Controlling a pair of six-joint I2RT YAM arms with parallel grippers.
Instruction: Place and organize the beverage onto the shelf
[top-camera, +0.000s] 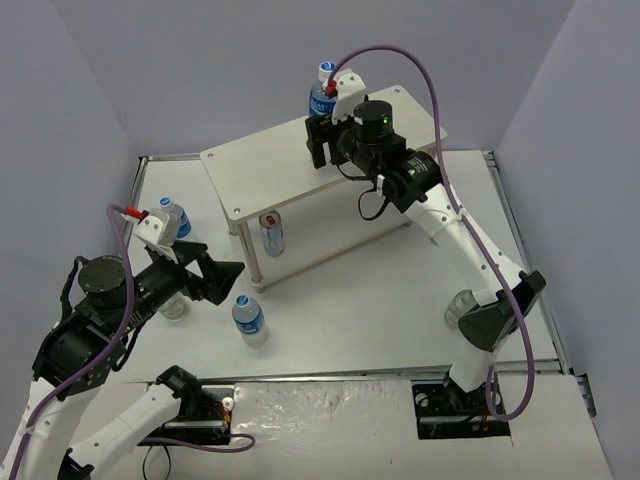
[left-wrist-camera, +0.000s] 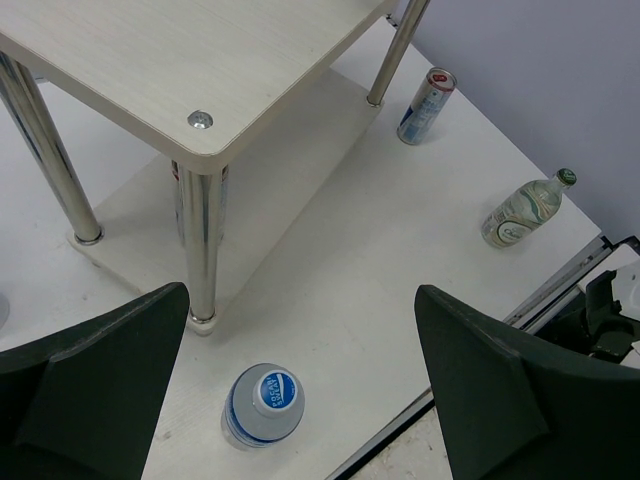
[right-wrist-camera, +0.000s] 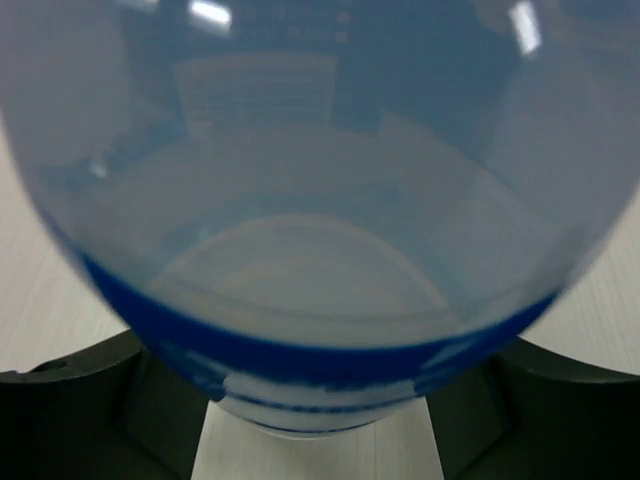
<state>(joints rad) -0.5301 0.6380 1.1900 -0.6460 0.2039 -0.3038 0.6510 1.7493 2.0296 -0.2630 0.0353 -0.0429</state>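
Note:
The pale wood shelf stands at the table's middle back. My right gripper is shut on a blue-labelled bottle at the far edge of the top board; the bottle fills the right wrist view, with black fingers on both sides. My left gripper is open and empty, above and left of a standing blue-capped bottle, which sits low between the jaws in the left wrist view. A slim can stands on the lower tier. Another bottle stands behind my left wrist.
A small clear bottle stands by my right arm's elbow, also in the left wrist view. A second can stands on the table by a far shelf leg. A chrome leg is close ahead of my left gripper.

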